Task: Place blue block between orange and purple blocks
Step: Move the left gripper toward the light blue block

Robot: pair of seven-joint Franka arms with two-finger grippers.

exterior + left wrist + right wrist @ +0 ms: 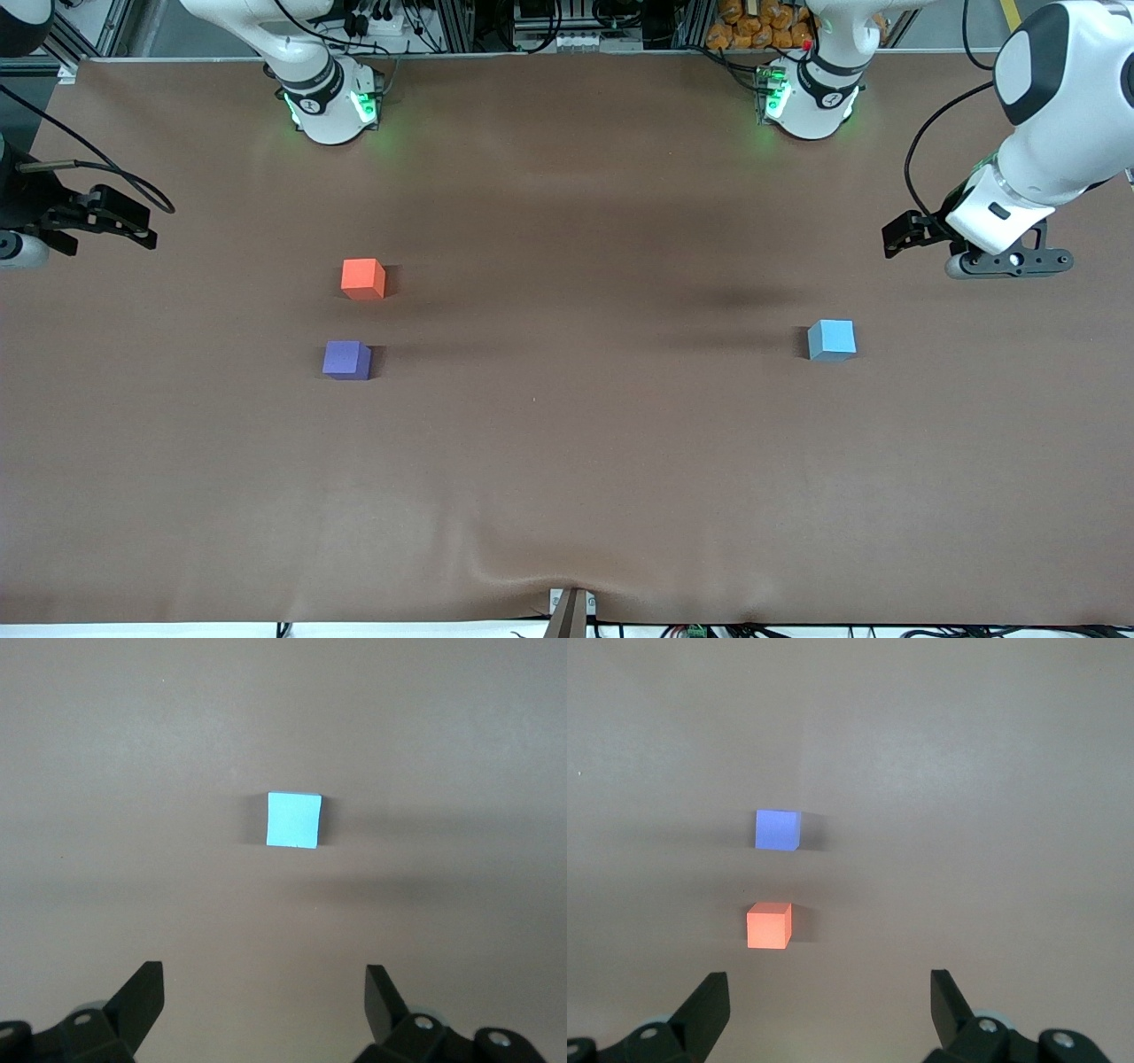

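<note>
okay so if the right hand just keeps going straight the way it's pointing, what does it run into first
Probably the orange block. In the right wrist view it sits ahead of the open right hand, slightly off the midline, with the purple block next in line. Depth is unclear, so it might meet the table first.

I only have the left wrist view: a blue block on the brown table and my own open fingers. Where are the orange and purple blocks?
Observer: Both sit toward the right arm's end of the table; the orange block is farther from the front camera than the purple block.
Operator: Are they touching?
Observer: No, bare table shows between them.
Operator: And the blue block relative to them?
Observer: The blue block lies alone toward the left arm's end.
Operator: What is the right arm doing?
Observer: The right gripper hangs open over the table beside the orange block. Your left gripper is open too, holding nothing.
</note>
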